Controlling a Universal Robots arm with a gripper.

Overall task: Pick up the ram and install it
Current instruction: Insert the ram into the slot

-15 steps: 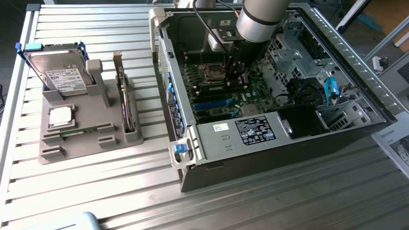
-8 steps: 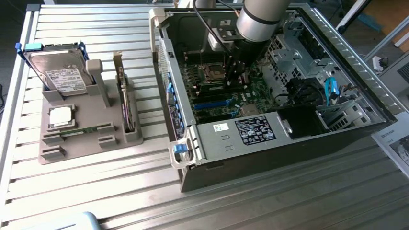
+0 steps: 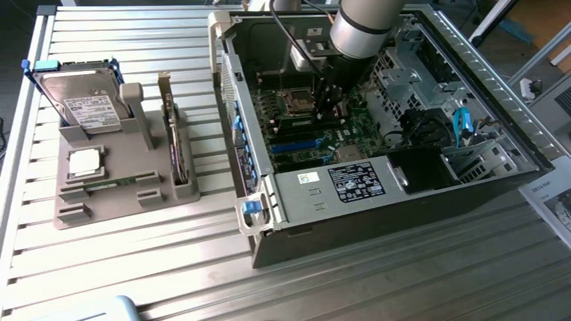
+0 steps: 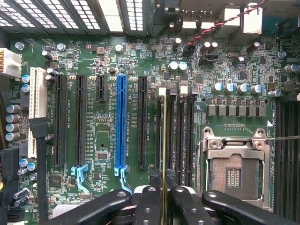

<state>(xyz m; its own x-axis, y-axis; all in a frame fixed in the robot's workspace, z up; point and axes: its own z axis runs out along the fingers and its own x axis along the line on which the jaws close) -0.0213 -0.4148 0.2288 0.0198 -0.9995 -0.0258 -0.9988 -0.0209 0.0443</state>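
In the wrist view my gripper (image 4: 164, 202) is shut on the ram (image 4: 164, 176), a thin green stick seen edge-on between the black fingers (image 4: 147, 206). The ram hangs lengthwise over the row of black memory slots (image 4: 180, 136), beside the open CPU socket (image 4: 233, 171) on the motherboard (image 4: 108, 136). Whether it touches a slot I cannot tell. In the exterior view the gripper (image 3: 327, 101) reaches down inside the open computer case (image 3: 267, 200), over the board's middle.
On the exterior view's left a grey tray (image 3: 116, 200) holds a hard drive (image 3: 85, 103), a square silver CPU (image 3: 85, 162), an upright expansion card (image 3: 171, 134) and another green stick (image 3: 111, 182). Case walls, drive cages (image 3: 419, 80) and cables (image 3: 462, 127) surround the arm.
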